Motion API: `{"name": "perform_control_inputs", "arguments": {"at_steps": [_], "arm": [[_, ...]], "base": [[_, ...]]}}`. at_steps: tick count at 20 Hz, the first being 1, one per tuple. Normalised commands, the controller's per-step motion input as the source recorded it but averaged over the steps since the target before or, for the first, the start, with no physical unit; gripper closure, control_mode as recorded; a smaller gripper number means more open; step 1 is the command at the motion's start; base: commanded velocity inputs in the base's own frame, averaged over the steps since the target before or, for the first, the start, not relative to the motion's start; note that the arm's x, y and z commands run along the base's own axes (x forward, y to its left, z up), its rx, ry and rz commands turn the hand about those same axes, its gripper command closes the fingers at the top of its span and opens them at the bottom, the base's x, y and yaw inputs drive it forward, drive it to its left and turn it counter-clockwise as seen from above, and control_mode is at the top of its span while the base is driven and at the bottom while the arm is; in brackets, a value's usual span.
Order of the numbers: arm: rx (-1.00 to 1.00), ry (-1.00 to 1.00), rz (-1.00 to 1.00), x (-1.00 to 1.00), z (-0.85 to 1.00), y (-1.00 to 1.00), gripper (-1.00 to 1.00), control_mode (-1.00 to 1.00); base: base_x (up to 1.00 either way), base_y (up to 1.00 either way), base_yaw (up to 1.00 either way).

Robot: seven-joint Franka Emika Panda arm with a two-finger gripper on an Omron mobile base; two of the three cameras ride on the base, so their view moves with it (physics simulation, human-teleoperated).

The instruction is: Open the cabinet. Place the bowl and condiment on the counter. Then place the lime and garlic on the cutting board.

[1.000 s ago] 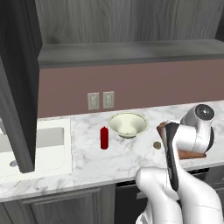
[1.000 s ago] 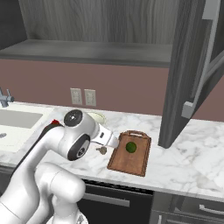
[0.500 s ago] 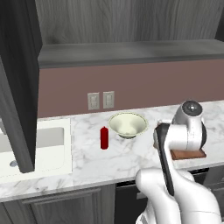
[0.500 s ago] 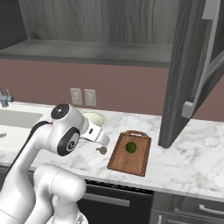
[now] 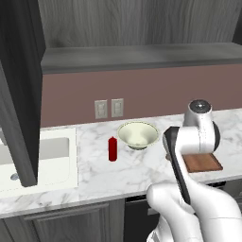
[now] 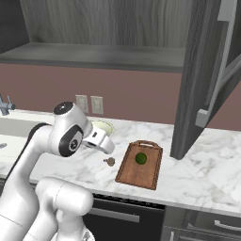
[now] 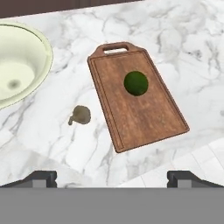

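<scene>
The cabinet stands open, with one door swung out at the left and the other door at the right. On the counter stand the cream bowl and the red condiment bottle. The lime lies on the cutting board. The garlic lies on the marble just left of the board, between it and the bowl. My gripper hovers open above the counter near the garlic, with nothing between its fingers. The lime and garlic also show beside my hand.
A sink is set into the counter at the left, under the open left door. Two wall outlets sit on the backsplash behind the bowl. The open right door hangs over the counter right of the board.
My arm has drawn back to the left and risen a little, away from the cutting board. The lime, garlic, bowl and bottle have not moved. The gripper stays open.
</scene>
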Motion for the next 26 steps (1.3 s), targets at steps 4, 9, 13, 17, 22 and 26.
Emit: {"name": "perform_control_inputs", "arguments": {"at_steps": [4,9,13,17,22,26], "arm": [[0.00,0.06,0.05,0.00,0.00,0.06,-1.00,-1.00],[0.00,0.03,0.09,0.00,-0.03,0.00,-1.00,-1.00],[0.00,0.00,0.14,0.00,-0.15,0.00,-1.00,-1.00],[0.00,0.00,0.14,0.00,-0.16,0.00,-1.00,-1.00],[0.00,0.01,0.13,0.00,-0.17,0.00,-1.00,-1.00],[0.00,0.01,0.13,0.06,-0.19,0.01,-1.00,-1.00]], "base": [[0.00,0.00,0.00],[0.00,0.00,0.00],[0.00,0.00,0.00],[0.00,0.00,0.00],[0.00,0.00,0.00],[0.00,0.00,0.00]]}}
